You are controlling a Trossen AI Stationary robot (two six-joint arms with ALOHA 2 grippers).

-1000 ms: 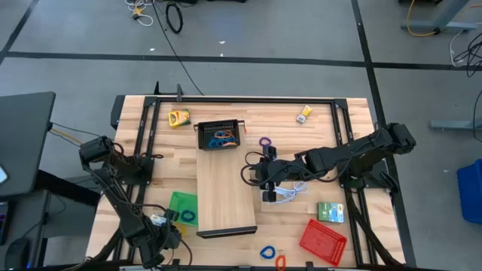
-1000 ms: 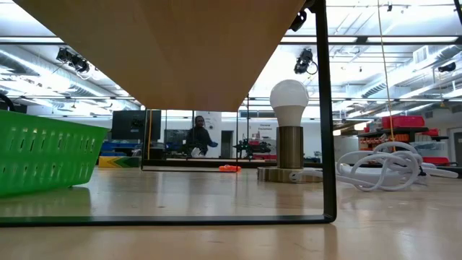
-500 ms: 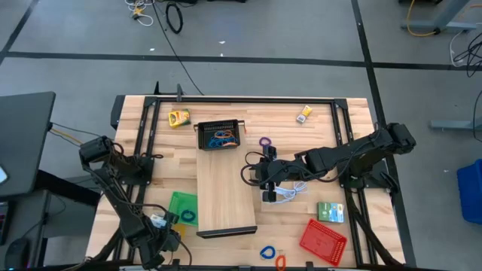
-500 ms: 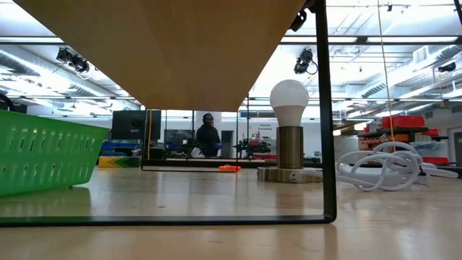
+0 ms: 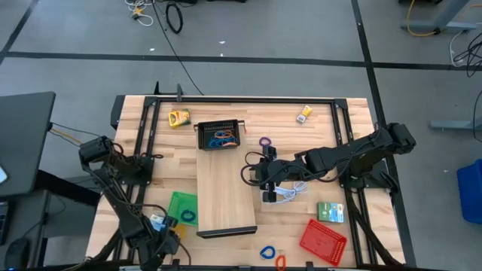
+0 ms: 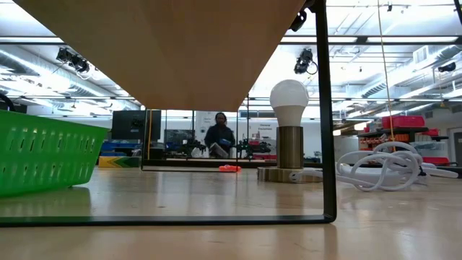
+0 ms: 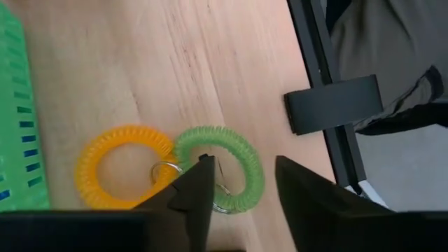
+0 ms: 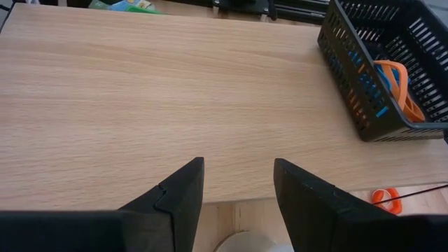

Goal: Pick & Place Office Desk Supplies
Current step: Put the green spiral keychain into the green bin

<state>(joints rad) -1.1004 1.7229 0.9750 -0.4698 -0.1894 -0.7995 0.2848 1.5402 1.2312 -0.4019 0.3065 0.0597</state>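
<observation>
We are seeing the left gripper (image 7: 238, 183) with its jaws apart, hanging over a green coil band (image 7: 231, 168) that is touching an orange coil band (image 7: 119, 168); nothing is sitting between the fingers. Both bands are lying on the table (image 7: 175, 63), beside the green tray (image 7: 14, 119) at the left edge. The right gripper (image 8: 234, 178) is also standing open and empty above the pale wooden board (image 8: 140, 91), with the black tray (image 8: 392, 77) of orange and blue loops in the upper right.
</observation>
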